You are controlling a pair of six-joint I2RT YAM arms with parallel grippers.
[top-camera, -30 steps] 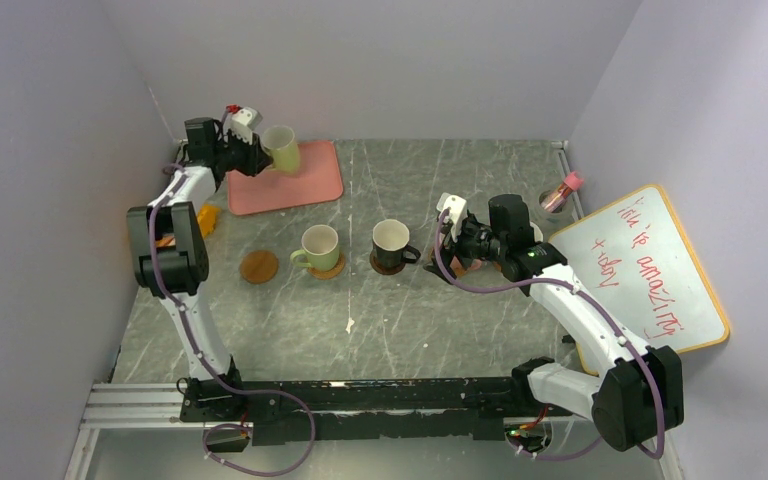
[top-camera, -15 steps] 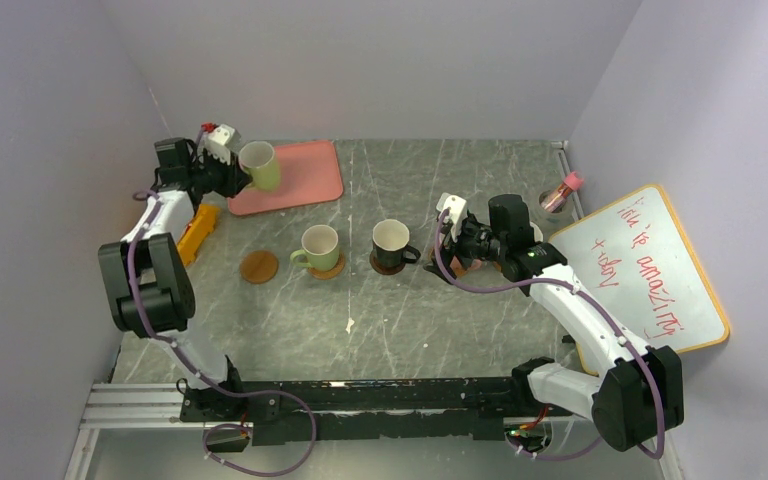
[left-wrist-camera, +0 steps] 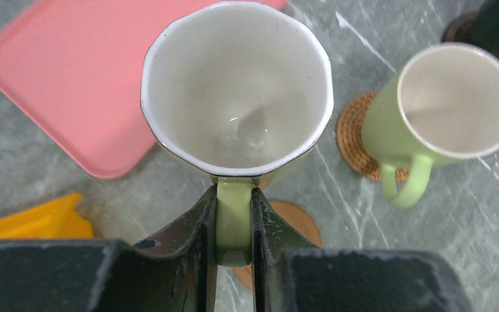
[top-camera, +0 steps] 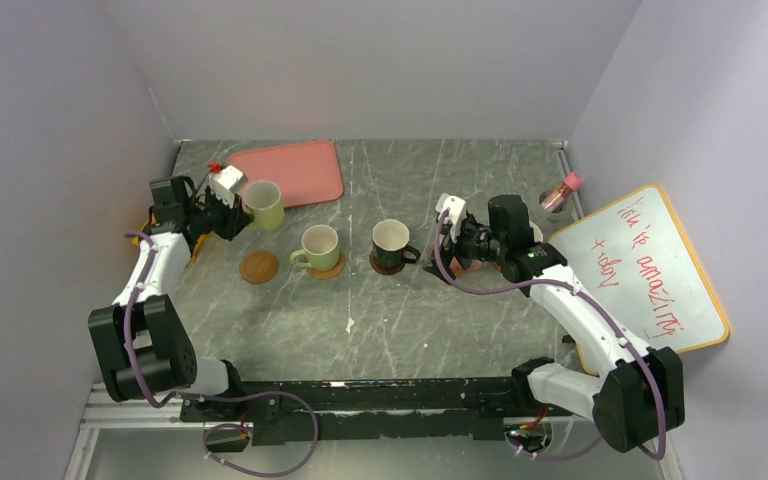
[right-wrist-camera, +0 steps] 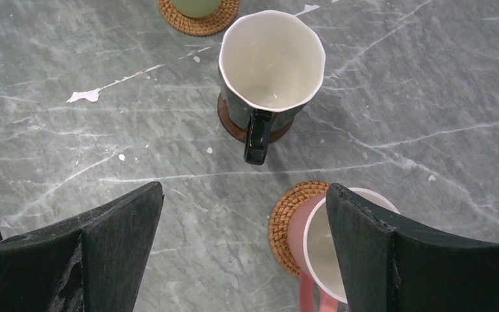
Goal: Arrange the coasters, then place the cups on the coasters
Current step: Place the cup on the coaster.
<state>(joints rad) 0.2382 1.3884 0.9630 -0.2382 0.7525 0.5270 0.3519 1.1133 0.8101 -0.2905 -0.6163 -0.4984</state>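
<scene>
Clamping the green mug (left-wrist-camera: 237, 97) by its handle at lower centre, the left pincer (left-wrist-camera: 234, 201) holds it; the right pincer (right-wrist-camera: 243, 192) gapes wide.

Green mug (left-wrist-camera: 237, 84) at top centre looks like glossy glazed ceramic. Woven coaster (left-wrist-camera: 354, 140) is rough wicker, pink tray (left-wrist-camera: 58, 84) smooth matt plastic, tabletop (right-wrist-camera: 104, 65) scuffed grey marble-look.

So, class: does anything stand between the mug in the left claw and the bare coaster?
Nothing visible does. The left claw grips the yellow-green mug by its handle; the bare coaster lies close by, and the neighbouring green mug sits aside.
</scene>
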